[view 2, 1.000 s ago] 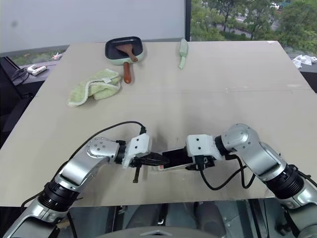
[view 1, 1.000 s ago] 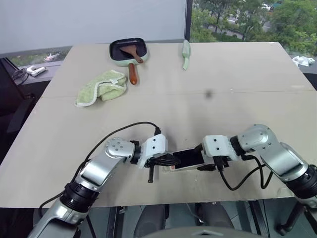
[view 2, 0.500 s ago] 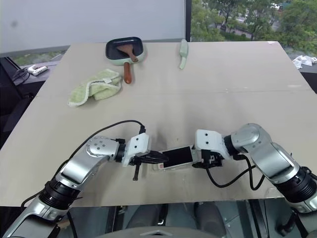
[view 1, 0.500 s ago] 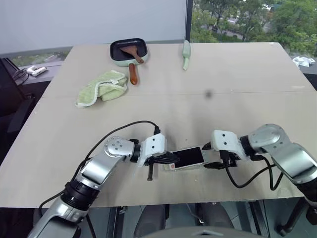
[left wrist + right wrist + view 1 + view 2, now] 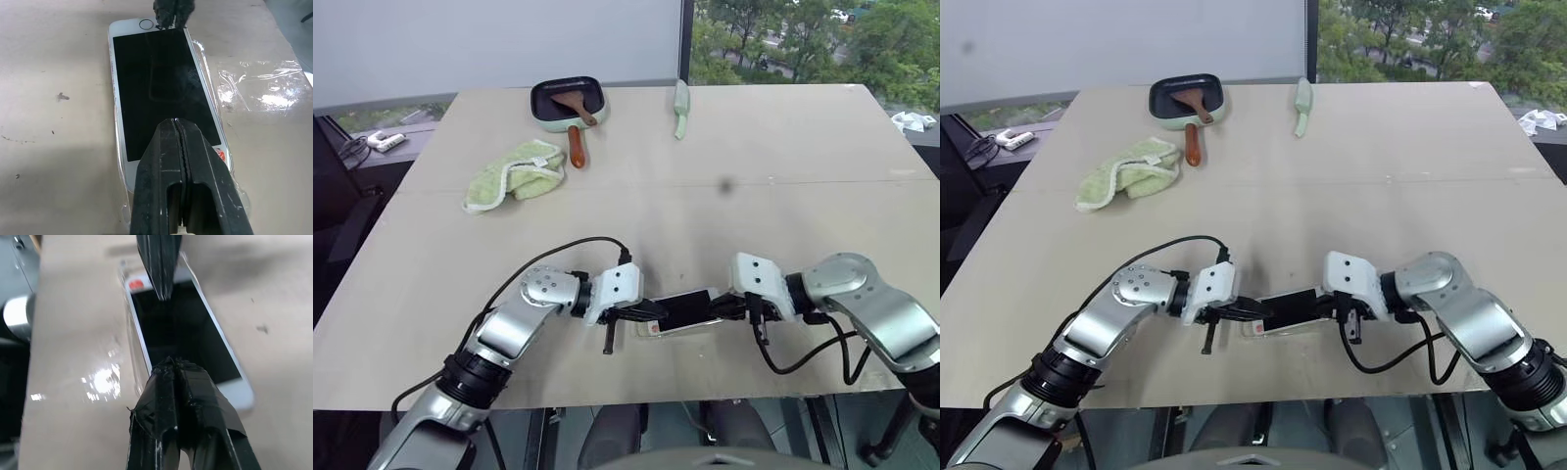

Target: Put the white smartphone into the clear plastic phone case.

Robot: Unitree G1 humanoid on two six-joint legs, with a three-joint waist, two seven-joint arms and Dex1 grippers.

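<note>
From the head cameras, the white smartphone (image 5: 683, 310) lies screen up near the front edge of the table (image 5: 783, 176), between the two grippers. The left gripper (image 5: 651, 312) comes in from the left with its fingers pressed together, their tips on the phone's left end. The right gripper (image 5: 724, 309) reaches in from the right, its fingers also clenched, their tips at the phone's right end. Far back on the table lie a green cloth (image 5: 514, 172), a dark pan with a wooden spatula (image 5: 570, 105) and a pale green utensil (image 5: 681, 106).

In the left wrist view, the left gripper's closed fingers (image 5: 183, 181) rest on the near end of the black screen — they clamp nothing. The clear plastic phone case (image 5: 208, 63) shows as a thin glossy rim around the phone's edges, the phone lying in or on it; I cannot tell how fully it is seated. The right gripper's tips (image 5: 171, 11) touch the far end by the home button. A crinkled clear film (image 5: 259, 90) lies on the table just beside the phone.

In the right wrist view, the right gripper's taped fingers (image 5: 183, 404) are shut over the phone's white end, and the left gripper's tip (image 5: 159, 264) sits on the opposite end — next to a small red mark.
</note>
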